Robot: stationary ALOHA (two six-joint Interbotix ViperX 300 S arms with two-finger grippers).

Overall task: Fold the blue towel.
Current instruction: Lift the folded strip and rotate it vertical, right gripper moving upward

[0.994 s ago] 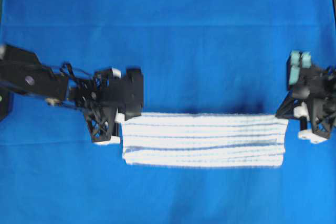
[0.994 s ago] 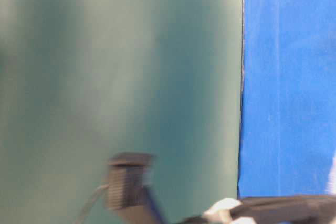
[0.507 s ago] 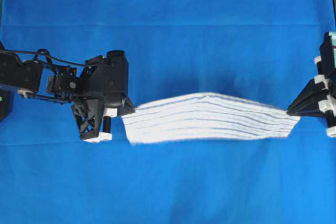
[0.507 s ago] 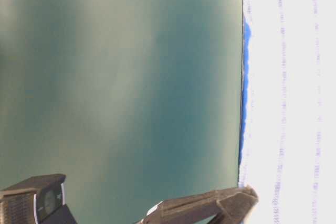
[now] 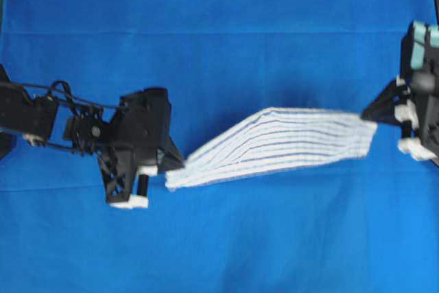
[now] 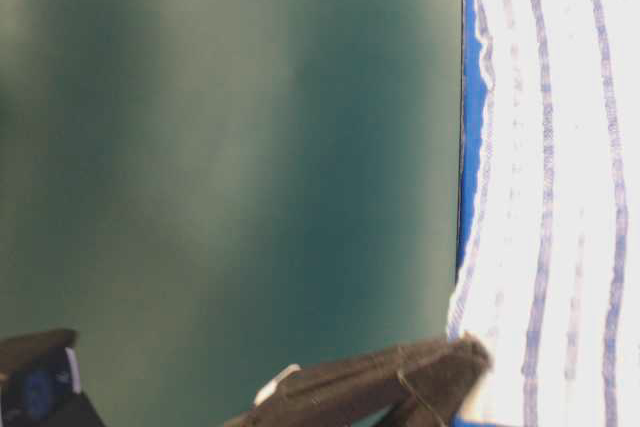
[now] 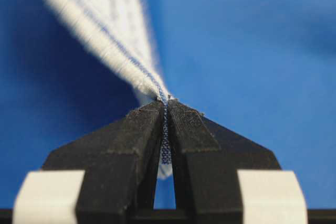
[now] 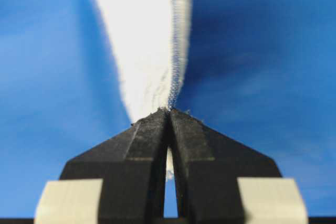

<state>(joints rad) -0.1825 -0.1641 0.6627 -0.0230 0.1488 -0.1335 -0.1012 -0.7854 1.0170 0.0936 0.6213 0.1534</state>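
The right hand (image 5: 370, 116) is cut off at the overhead frame edge (table-level view blurred). The blue towel (image 5: 274, 145) is held stretched above the desk (image 5: 219, 25), each end pinched by a closed hand, left hand (image 5: 177, 166) lower.

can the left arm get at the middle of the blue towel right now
Probably not. The left gripper is shut on the blue towel's left corner, and the right gripper holds the far corner, so the towel hangs stretched between them. Nothing blocks the middle, but reaching it would mean letting go.

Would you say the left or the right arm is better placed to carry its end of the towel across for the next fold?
Probably left: its pincer and the right pincer both pinch the towel.
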